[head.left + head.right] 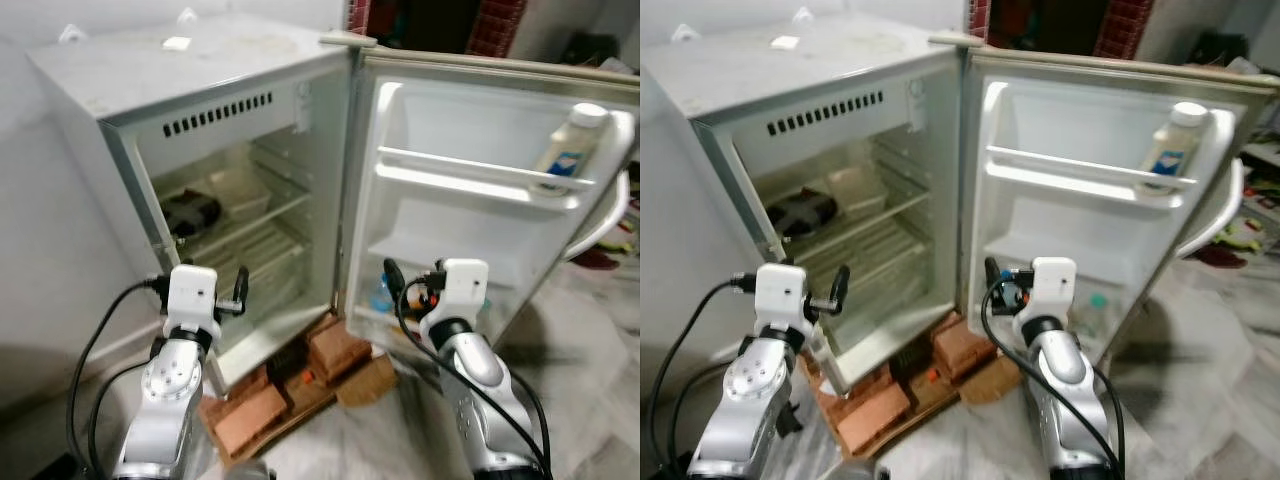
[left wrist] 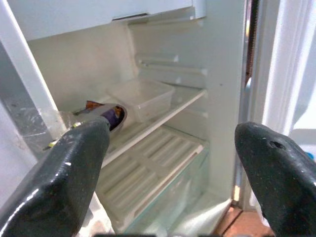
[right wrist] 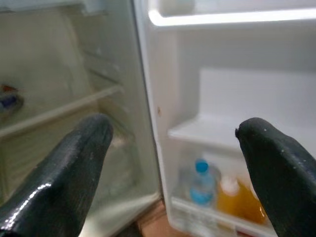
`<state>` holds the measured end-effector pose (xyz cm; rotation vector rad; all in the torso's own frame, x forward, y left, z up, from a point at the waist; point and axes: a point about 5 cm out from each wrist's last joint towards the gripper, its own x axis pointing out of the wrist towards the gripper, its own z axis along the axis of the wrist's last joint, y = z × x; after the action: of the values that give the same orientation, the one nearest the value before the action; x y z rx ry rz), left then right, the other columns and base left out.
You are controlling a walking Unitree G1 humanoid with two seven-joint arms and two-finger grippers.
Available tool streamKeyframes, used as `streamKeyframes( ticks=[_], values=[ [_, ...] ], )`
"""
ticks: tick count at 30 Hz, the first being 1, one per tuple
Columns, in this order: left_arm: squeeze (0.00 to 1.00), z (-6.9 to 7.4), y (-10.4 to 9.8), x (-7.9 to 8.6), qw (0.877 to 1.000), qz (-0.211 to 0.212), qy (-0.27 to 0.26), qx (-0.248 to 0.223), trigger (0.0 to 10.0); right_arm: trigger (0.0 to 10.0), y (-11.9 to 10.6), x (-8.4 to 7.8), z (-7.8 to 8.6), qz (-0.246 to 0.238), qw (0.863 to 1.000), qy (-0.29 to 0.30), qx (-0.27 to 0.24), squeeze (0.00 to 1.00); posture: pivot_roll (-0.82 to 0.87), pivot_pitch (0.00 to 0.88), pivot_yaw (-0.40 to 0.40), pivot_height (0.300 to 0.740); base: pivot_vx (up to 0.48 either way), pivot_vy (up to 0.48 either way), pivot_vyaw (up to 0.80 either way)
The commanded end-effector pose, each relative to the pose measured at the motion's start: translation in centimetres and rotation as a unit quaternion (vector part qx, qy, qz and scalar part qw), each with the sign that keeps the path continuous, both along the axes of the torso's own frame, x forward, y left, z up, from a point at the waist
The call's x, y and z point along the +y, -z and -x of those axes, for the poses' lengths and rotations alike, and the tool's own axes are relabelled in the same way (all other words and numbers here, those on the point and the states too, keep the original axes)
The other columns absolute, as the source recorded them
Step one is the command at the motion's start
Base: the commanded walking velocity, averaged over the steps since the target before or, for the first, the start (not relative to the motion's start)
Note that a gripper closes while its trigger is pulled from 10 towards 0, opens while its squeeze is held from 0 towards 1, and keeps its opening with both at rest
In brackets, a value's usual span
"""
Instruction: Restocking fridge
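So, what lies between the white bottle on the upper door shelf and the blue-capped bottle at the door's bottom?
Between the white bottle and the blue-capped bottle lies one bare white door shelf, seen in the right wrist view.

Right claw [image 3: 173, 163]: two black fingers [image 3: 74, 168] spread apart, empty. Beyond: open fridge [image 3: 143, 98]; bottom door shelf [image 3: 217, 217] holding blue-capped bottle [image 3: 200, 185] beside orange bottle [image 3: 232, 197].

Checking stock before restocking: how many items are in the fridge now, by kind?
Bottles: 5 (white bottle on the upper door shelf, blue-capped bottle, two orange bottles and green-capped bottle on the bottom door shelf)
Clear containers: 1
Dark packets: 1
Total: 7
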<state>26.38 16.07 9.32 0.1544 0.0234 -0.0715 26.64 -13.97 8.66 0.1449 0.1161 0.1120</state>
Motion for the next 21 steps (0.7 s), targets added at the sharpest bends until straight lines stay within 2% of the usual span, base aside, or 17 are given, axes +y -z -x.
streamKeyframes(
  ticks=[1,4,8,21],
  values=[
    [0.0,-0.08,0.12,-0.01,1.0,-0.008,0.005,0.0,10.0,10.0,-0.57,0.23,-0.48,-0.004,1.0,-0.003,-0.012,0.0,0.06,0.0,-0.034,0.74,0.0,0.0,0.0],
    [0.0,-0.14,0.06,-0.29,1.0,-0.009,0.009,-0.003,10.0,10.0,-0.66,0.14,-0.61,-0.004,1.0,-0.001,-0.014,0.0,0.05,0.0,-0.029,0.74,0.0,0.0,0.0],
    [0.0,-0.12,0.24,-0.79,1.0,-0.009,0.02,0.0,10.0,10.0,-0.65,0.01,-0.68,-0.005,1.0,0.002,-0.015,0.0,0.05,0.0,-0.028,0.74,0.0,-0.45,0.0],
    [0.0,-0.25,0.19,-0.99,0.999,-0.017,0.027,-0.007,10.0,10.0,-0.63,0.09,-0.88,-0.007,1.0,-0.006,-0.015,0.0,0.05,0.0,-0.031,0.74,0.0,-0.48,0.0]
  ],
)
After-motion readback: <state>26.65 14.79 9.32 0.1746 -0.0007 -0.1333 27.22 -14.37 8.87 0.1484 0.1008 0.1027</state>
